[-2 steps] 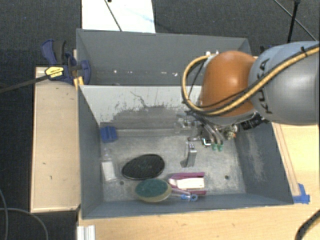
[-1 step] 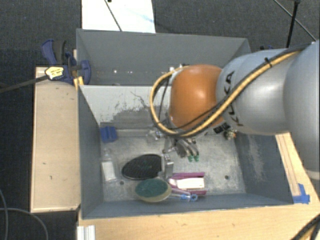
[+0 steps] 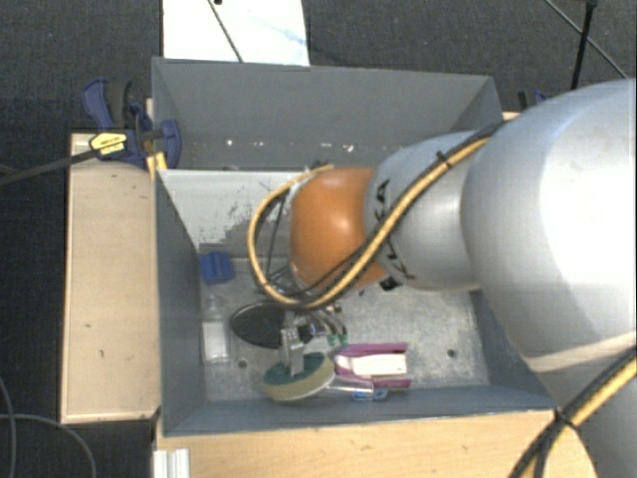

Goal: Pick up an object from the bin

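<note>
The pincer [image 3: 297,352] hangs low over a round disc [image 3: 299,378], green on top with a cream rim, lying flat against the middle of the bin's [image 3: 179,297] near edge. It points straight down, and I'd guess that's because flat stuff in a walled bin can only be got at from above. I can't tell if the pincer is wide or narrow, or whether it's touching the disc.

A pink-and-white packet [image 3: 376,363] lies just beside the disc on the right, along the same edge. A dark oval thing [image 3: 254,325] sits just behind the disc. By the left wall there's 1 clear little bottle [image 3: 213,339], with 1 blue block [image 3: 215,267] further back.

The orange wrist cover [image 3: 323,227] and the arm [image 3: 557,227] hide the pincer's upper part and most of the bin's right half.
</note>
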{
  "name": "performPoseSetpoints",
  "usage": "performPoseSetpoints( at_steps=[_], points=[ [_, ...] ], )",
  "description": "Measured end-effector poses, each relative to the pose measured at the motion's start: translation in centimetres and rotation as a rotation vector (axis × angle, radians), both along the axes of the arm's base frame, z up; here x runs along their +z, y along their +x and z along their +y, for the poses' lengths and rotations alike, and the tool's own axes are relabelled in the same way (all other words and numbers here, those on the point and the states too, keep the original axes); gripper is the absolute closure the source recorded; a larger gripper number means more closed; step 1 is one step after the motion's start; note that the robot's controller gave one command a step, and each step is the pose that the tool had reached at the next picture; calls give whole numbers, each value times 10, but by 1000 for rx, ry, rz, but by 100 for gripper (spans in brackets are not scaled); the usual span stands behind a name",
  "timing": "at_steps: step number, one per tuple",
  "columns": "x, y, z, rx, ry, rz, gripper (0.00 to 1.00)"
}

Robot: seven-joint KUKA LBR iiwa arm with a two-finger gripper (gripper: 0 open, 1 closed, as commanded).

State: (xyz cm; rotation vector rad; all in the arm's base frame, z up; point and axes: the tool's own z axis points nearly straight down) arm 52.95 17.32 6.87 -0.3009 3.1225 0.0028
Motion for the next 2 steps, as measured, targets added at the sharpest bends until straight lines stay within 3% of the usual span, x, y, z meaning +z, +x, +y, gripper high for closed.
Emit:
performPoseSetpoints(
  at_steps=[1, 2],
  points=[
    [1, -1, -2, -5, -1, 3, 100],
    [213, 38, 11, 18, 1, -7, 100]
  ],
)
